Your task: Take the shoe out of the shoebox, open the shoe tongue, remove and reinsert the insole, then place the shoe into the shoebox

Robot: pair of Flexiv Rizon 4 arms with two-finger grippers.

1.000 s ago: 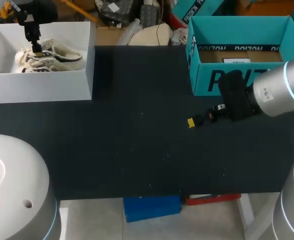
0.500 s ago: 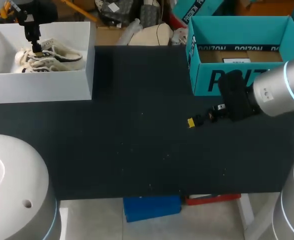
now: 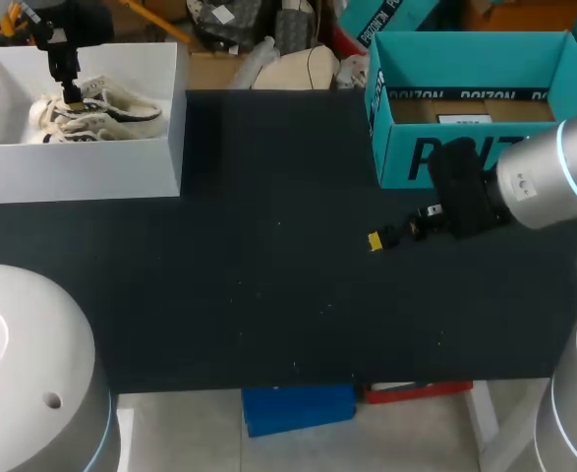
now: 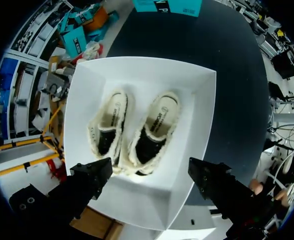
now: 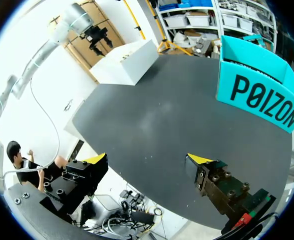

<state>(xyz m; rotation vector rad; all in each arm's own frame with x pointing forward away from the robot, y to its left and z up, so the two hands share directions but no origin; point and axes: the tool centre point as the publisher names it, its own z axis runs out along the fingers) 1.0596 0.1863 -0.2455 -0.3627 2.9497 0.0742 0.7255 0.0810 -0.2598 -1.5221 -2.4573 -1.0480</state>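
Nearest, toward the right side of the black surface (image 3: 268, 295), the right arm (image 3: 544, 182) comes in. Its right jaws hang well above the cloth with the yellow-tipped fingers (image 5: 95, 160) spread wide and nothing but bare surface between them. Just beyond them, along the far right edge, stands an open teal shoebox (image 3: 416, 157). In the right wrist view it lies ahead of those jaws and off to one side, apart from them. At the far left corner sits the open white shoebox (image 3: 72, 167), and in it lies a pair of cream fleece-lined shoes with black uppers (image 3: 96, 113), side by side on their soles with the openings facing up. The left arm (image 3: 67, 39) hangs over this box. In the left wrist view the dark fingers (image 4: 91, 177) of the left jaws stand wide apart and hold nothing. The two shoes (image 4: 136, 132) lie ahead of them, roughly in line with the gap but apart from both fingers.
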